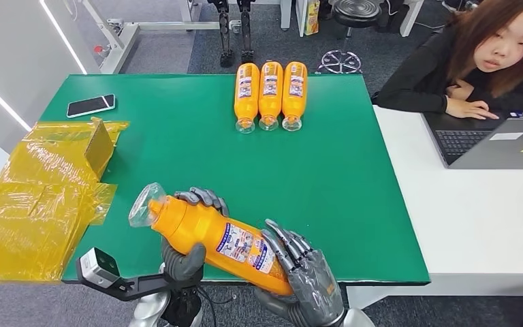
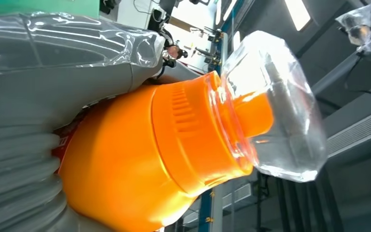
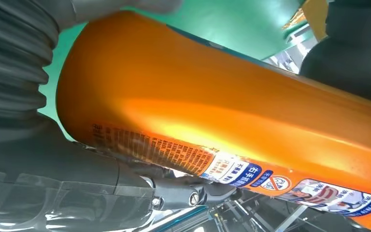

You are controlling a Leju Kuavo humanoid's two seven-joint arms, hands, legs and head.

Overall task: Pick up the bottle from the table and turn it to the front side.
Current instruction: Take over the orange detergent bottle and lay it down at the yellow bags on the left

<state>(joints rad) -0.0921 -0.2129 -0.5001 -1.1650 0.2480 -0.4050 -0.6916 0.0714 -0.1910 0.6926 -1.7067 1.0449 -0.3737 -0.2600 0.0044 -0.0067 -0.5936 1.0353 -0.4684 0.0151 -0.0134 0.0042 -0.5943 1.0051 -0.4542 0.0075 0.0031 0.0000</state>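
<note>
Orange plastic, glossy and smooth, makes up the detergent bottle (image 1: 218,238), held off the green table (image 1: 327,197) at about 6 o'clock in the head view, clear cap (image 1: 143,204) pointing toward 10 o'clock. The left hand (image 1: 187,255) wraps the shoulder end with fingers curled over the top; the right hand (image 1: 306,279) cups the base, fingers closed against it. Full-looking, so likely heavy, rigid but slippery; the labelled waist should grip better than the bare plastic or the thin cap.
</note>
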